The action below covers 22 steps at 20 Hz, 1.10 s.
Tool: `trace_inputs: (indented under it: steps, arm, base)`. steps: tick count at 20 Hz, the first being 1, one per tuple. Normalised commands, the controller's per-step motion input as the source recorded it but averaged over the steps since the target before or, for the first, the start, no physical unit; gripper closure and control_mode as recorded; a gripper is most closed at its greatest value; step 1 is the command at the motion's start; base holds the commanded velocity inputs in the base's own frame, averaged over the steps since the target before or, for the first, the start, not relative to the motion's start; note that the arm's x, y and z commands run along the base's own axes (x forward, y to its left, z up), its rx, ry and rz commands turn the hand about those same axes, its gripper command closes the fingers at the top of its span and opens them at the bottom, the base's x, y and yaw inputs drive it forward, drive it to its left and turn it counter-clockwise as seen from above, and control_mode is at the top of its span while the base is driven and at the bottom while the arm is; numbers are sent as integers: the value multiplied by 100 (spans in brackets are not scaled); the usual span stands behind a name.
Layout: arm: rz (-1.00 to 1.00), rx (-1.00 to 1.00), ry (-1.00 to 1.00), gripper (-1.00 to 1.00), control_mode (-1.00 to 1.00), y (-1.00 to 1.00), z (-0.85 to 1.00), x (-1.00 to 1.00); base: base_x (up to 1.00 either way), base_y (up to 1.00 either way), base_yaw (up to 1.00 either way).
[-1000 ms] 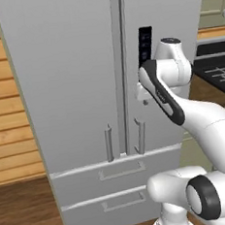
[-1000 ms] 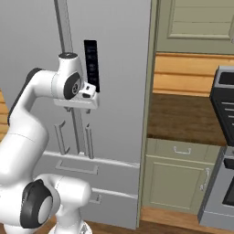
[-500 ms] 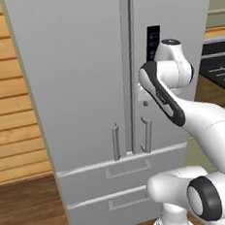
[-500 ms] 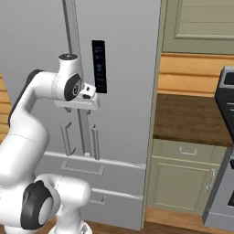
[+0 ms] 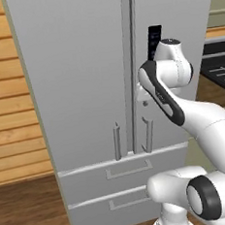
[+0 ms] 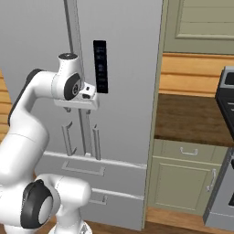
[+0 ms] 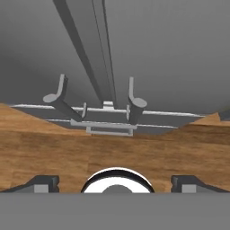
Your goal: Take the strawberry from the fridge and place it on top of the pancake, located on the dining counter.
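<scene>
The fridge [image 5: 82, 78] stands right in front of me, both doors shut, so the strawberry is hidden. Its two vertical bar handles [image 5: 117, 141] flank the door seam, and they show again as handles [image 7: 60, 96] in the hand view. My gripper [image 5: 143, 100] hangs close to the right door, just above the handles, pointing down. In the hand view the gripper [image 7: 116, 184] is open, its dark fingertips [image 7: 42, 183] far apart with nothing between them. The pancake and the dining counter are out of view.
Two bottom drawers [image 5: 120, 172] sit under the doors. A dark control panel [image 6: 100, 66] is on the right door. Wooden wall planks [image 5: 8, 119] lie left of the fridge. To its right are a wall counter [image 6: 192, 119] on green cabinets and a stove [image 6: 226, 91].
The whole picture slid a little, with the fridge drifting rightward in both base views: the camera moved, then settled. The arm holds the same pose and the jaws stay wide.
</scene>
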Motion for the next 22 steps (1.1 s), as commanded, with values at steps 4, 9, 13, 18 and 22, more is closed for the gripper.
trace_inputs:
  steps: [4,9,13,18,22]
  arm:
    - [-4,0,-5,-100,-100,0,-8,-66]
    - [1,1,-5,-100,-100,-8,-37,-1]
    - [1,0,-5,-100,-100,-22,-88,34]
    - [0,-8,0,-100,-100,-8,-82,70]
    - [-6,-17,-3,-100,-100,-1,-63,74]
  base:
    - [0,0,0]
    - [0,0,0]
    - [0,0,0]
    - [0,0,0]
    - [0,0,0]
